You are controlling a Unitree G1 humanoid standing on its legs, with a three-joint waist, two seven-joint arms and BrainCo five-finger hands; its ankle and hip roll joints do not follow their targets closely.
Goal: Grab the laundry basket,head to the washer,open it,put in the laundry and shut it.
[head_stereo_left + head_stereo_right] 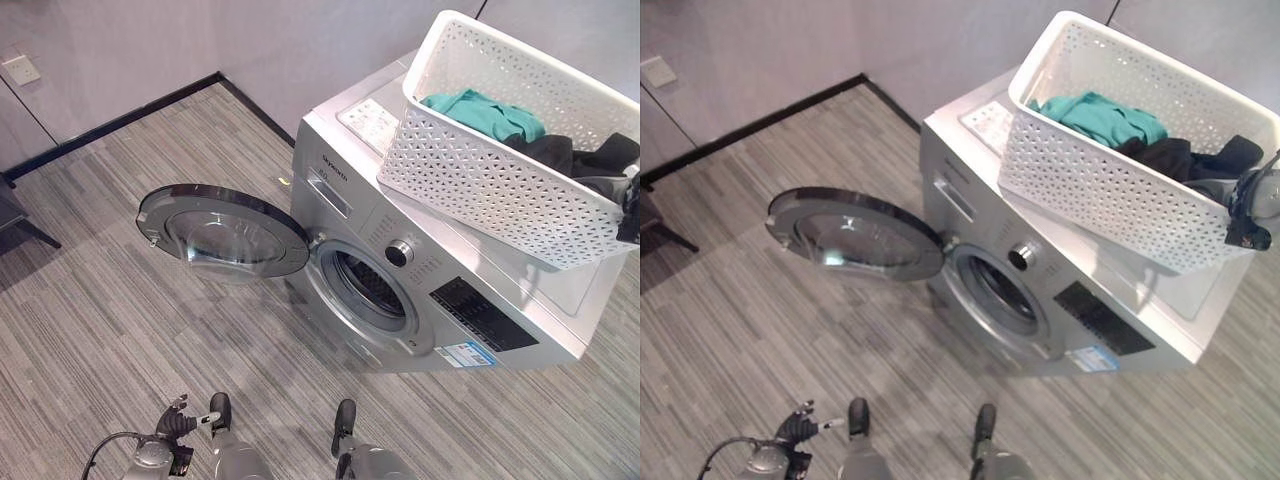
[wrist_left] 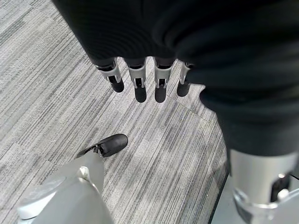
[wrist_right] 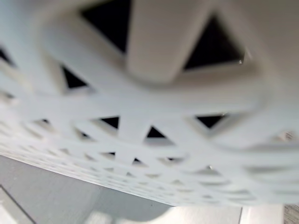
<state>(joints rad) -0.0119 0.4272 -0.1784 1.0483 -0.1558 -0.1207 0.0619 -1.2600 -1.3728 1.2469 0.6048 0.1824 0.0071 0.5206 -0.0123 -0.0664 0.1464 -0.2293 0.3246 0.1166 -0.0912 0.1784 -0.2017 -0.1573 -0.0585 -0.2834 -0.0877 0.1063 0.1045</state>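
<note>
**Basket on washer, door open**

The white basket (image 1: 500, 170) sits tilted on top of the silver washer (image 1: 420, 290), holding a teal garment (image 1: 485, 113) and dark clothes (image 1: 575, 155). The washer's round door (image 1: 222, 232) is swung wide open to its left, and the drum opening (image 1: 372, 284) is exposed. The right hand (image 1: 1252, 215) shows at the basket's right end, against its rim; its fingers are hidden, so I cannot tell whether they grip it. The left hand (image 2: 140, 81) hangs low over the floor (image 1: 120, 300), its fingers (image 2: 160, 86) straight and holding nothing.
</note>
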